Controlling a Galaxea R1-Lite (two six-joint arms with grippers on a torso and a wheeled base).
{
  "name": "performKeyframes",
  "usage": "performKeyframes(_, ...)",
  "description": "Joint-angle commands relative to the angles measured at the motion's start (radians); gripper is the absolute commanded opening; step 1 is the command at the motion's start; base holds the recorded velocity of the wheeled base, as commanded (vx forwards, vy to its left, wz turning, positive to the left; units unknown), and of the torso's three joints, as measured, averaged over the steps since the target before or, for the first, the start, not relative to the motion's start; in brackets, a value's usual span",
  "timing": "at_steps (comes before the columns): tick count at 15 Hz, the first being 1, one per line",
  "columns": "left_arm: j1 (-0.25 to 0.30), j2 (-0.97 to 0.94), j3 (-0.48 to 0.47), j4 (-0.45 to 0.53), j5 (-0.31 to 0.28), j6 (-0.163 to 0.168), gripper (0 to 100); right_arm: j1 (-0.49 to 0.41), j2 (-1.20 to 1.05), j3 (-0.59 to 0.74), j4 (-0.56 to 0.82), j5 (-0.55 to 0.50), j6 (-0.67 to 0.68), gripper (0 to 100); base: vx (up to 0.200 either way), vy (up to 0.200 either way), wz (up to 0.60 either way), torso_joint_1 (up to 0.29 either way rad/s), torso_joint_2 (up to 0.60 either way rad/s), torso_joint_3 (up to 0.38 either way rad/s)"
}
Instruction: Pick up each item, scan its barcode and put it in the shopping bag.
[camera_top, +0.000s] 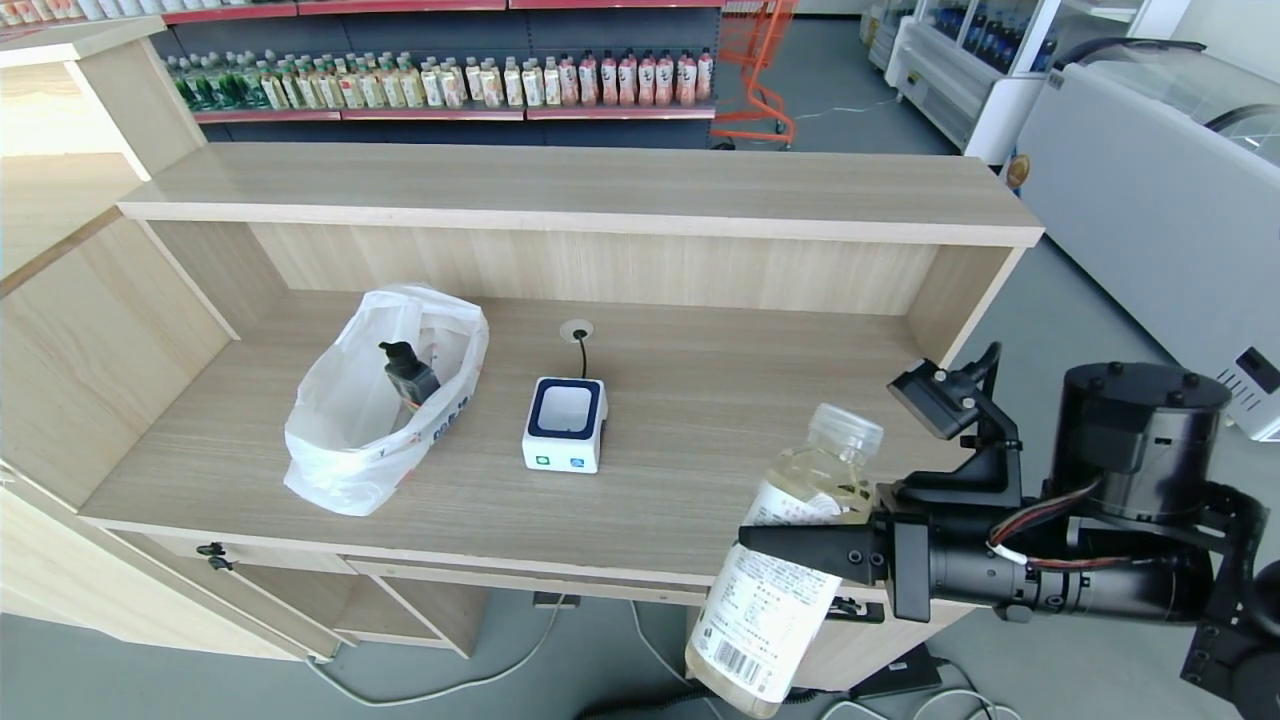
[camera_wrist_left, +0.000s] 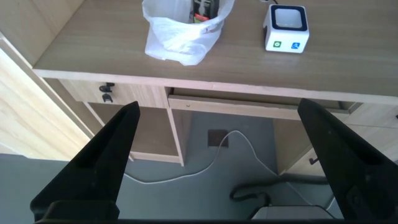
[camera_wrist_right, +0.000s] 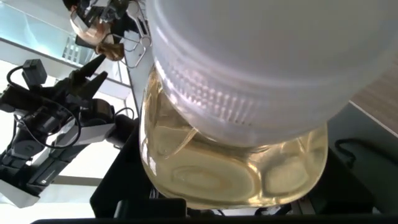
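The right gripper (camera_top: 800, 548) is clamped on the tilted bottle (camera_top: 770, 620), which hangs off the counter's (camera_top: 700, 420) near edge, at 4 o'clock from the scanner (camera_top: 565, 423). The scanner stands between the bottle and the shopping bag (camera_top: 350, 450), which sits at its 9 o'clock with a dark item (camera_top: 408, 372) inside. The left gripper (camera_wrist_left: 217, 155) is raised in front of the counter, fingers apart.

A: What stands beyond the wooden counter (camera_top: 700, 430)?
B: A store shelf (camera_top: 450, 85) lined with drink bottles; an orange trolley (camera_top: 757, 75) just beside it; white freezers (camera_top: 1130, 190) off to the right.
A: And on the counter itself?
B: A round cable grommet (camera_top: 576, 328) near the back wall; a raised ledge (camera_top: 560, 185) above; a small dark fitting (camera_top: 212, 555) on the drawer front; a loose cable (camera_top: 440, 685) on the grey floor below.
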Motion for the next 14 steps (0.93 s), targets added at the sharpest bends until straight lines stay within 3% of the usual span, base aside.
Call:
performKeyframes(1, 0.0, 0.0, 0.0, 0.0, 0.001, 0.001, 100, -0.001, -0.014, 0.003, -0.001, 0.0, -0.001, 0, 0.0, 0.0, 0.0, 0.0, 0.0, 0.0)
performKeyframes(11, 0.0, 0.002, 0.0, 0.0, 0.001, 0.001, 100, -0.019, -0.031, 0.011, -0.001, -0.003, -0.1, 0, 0.0, 0.0, 0.0, 0.0, 0.0, 0.0)
performKeyframes(12, 0.0, 0.002, 0.0, 0.0, 0.001, 0.001, 100, -0.038, -0.042, 0.0, -0.001, -0.011, -0.165, 0, 0.0, 0.0, 0.0, 0.0, 0.0, 0.0)
performKeyframes(14, 0.0, 0.0, 0.0, 0.0, 0.001, 0.001, 100, -0.104, -0.048, -0.043, -0.003, -0.065, -0.476, 0, 0.0, 0.0, 0.0, 0.0, 0.0, 0.0)
